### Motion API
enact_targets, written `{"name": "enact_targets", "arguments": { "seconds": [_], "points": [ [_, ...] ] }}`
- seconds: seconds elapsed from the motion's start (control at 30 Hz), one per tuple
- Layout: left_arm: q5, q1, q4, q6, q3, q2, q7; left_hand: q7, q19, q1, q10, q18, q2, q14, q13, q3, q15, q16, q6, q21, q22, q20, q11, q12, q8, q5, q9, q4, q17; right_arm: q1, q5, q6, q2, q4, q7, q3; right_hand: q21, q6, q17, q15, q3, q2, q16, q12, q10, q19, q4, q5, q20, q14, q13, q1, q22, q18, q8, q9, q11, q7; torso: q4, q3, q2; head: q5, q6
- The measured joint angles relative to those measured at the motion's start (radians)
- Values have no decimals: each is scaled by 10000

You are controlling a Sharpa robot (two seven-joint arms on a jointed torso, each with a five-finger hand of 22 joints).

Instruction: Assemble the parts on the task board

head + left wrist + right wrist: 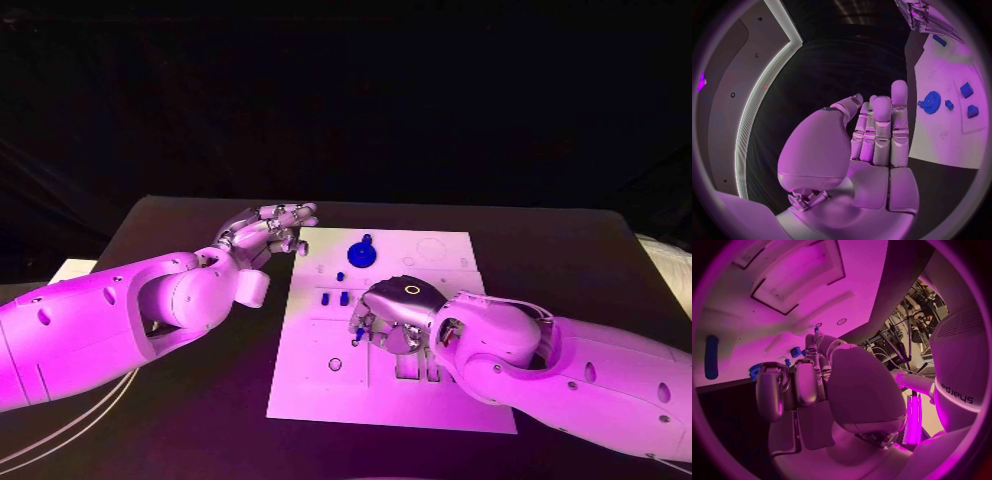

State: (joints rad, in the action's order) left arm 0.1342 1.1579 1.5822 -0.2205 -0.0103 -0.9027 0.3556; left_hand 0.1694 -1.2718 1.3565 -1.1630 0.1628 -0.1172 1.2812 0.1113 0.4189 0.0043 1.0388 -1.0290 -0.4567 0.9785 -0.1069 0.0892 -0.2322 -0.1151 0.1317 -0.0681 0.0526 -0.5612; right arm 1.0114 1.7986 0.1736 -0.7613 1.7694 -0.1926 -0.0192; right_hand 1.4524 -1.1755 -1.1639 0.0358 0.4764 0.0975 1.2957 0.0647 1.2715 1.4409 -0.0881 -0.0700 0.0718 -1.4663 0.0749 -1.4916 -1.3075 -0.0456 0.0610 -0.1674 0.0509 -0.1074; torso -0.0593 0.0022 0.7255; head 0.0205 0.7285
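Right now my right hand point(392, 318) sits over the middle of the board point(433, 400), fingers curled down — a small blue part point(356, 334) shows at its fingertips, though I cannot tell whether it is pinched. My left hand point(267, 232) hovers off the board's far-left corner over the tabletop point(188, 400), fingers straight and side by side, holding nothing. A blue gear point(361, 251) lies near the far edge — two small blocks point(335, 298) nearer.

White task board point(433, 400) under magenta light, blue gear-shaped part point(361, 251) near its far edge, small blue parts point(335, 298) on the board, black surface point(188, 420), silver left robot hand point(267, 233), silver right robot hand point(392, 315), white arms tinted pink.
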Motion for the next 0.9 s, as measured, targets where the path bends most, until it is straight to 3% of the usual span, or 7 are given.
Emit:
{"name": "enact_targets", "arguments": {
  "seconds": [0.9],
  "points": [
    [1,-1,-18,29,0,10,-85,36,0,0,-1,0,0,0,7,-28,0,0,38,0,-11,0,0,0,0,-1,-1,-28,9,-125,100,-90,317,-274,15,68,0,2,6,0,-30,27,-1,1,28,0,27,6,0,0,-4,76,2,0,38,-7,32,-3,2,7,-1,27,72]
  ]
}}
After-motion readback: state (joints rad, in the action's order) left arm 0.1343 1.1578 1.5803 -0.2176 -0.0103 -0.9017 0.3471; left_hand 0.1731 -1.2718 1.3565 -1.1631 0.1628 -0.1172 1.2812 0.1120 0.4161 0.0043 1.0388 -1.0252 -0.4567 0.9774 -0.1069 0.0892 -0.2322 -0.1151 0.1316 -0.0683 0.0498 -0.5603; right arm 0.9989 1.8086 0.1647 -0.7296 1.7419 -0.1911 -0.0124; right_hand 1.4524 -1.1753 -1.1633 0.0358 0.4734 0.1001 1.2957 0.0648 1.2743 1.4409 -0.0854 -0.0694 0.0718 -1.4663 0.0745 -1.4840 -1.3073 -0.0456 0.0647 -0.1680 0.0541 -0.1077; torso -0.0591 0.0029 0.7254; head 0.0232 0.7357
